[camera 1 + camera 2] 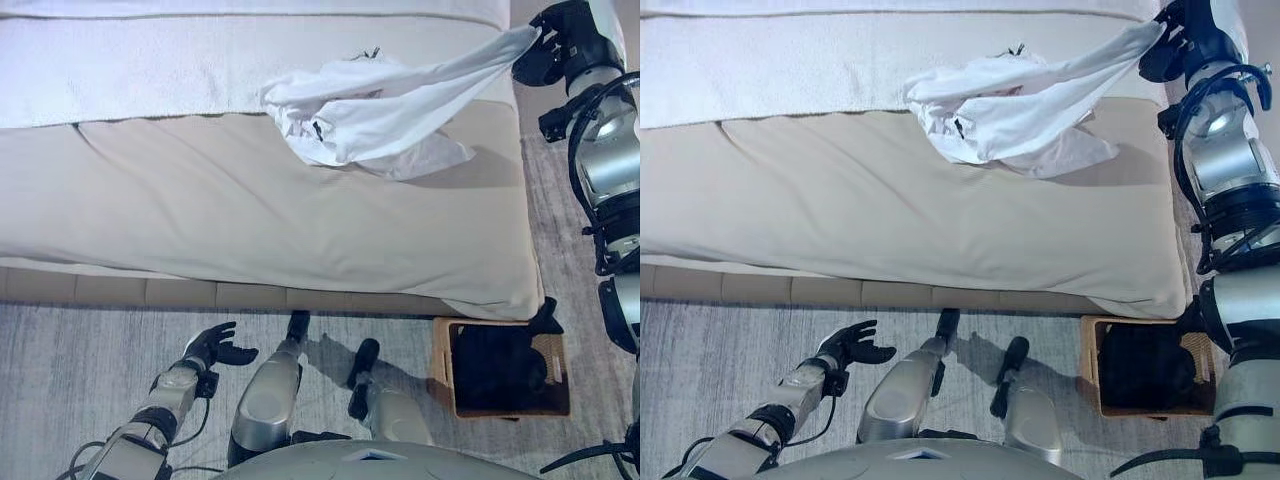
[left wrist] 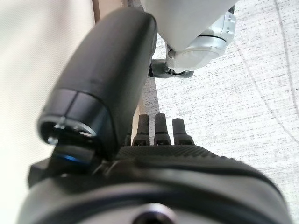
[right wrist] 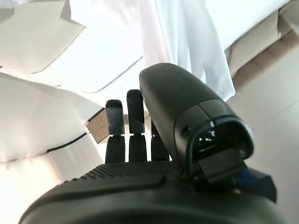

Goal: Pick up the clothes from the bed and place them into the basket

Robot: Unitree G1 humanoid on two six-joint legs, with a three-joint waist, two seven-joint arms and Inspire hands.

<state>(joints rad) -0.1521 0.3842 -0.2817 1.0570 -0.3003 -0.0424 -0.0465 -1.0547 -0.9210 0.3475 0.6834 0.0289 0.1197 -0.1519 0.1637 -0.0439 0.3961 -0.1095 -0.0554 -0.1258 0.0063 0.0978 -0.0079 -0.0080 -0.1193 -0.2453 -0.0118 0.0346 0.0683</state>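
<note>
White garment (image 1: 370, 115) is seen in upper centre-right of the head views, partly bunched on the bed (image 1: 250, 210) and partly stretched out toward the upper right corner. One end of it is pinched by the right hand (image 1: 548, 45) at the top right, just past the bed's right edge, so the cloth is pulled taut from hand to heap. In the right wrist view the thumb is curled over against white fabric (image 3: 187, 42) hanging past the fingers (image 3: 125, 121). The rest of the garment is lying across the edge between the beige cover and the white blanket band (image 1: 130, 65) at the top of frame. Basket (image 1: 500, 370) is set on the grey rug (image 1: 80, 370) in the lower right, just beside the bed's near corner; dark cloth is seen inside it. Left hand (image 1: 215, 347) is held low at bottom left over the rug, fingers relaxed and spread, nothing held
</note>
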